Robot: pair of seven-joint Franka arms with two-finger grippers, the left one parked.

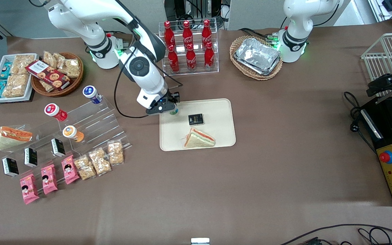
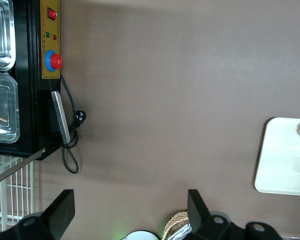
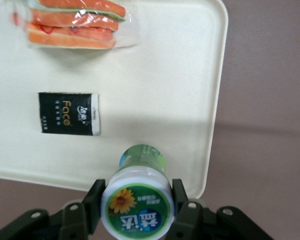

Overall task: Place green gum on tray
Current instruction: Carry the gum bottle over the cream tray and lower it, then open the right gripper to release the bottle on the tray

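Observation:
The green gum (image 1: 174, 111) is a small bottle with a green body and a white lid bearing a yellow flower mark (image 3: 137, 207). My right gripper (image 1: 172, 108) is shut on it, one finger (image 3: 94, 200) on each side of the lid. It holds the bottle upright over the corner of the cream tray (image 1: 223, 112) nearest the working arm's base. I cannot tell whether the bottle's base touches the tray (image 3: 165, 75). The tray's edge also shows in the left wrist view (image 2: 282, 160).
On the tray lie a black packet (image 1: 195, 119) and a wrapped sandwich (image 1: 199, 139). A rack of Coke bottles (image 1: 189, 47) stands farther from the camera. An acrylic stand with blue (image 1: 92, 94), red (image 1: 55, 111) and orange (image 1: 72, 133) bottles lies toward the working arm's end.

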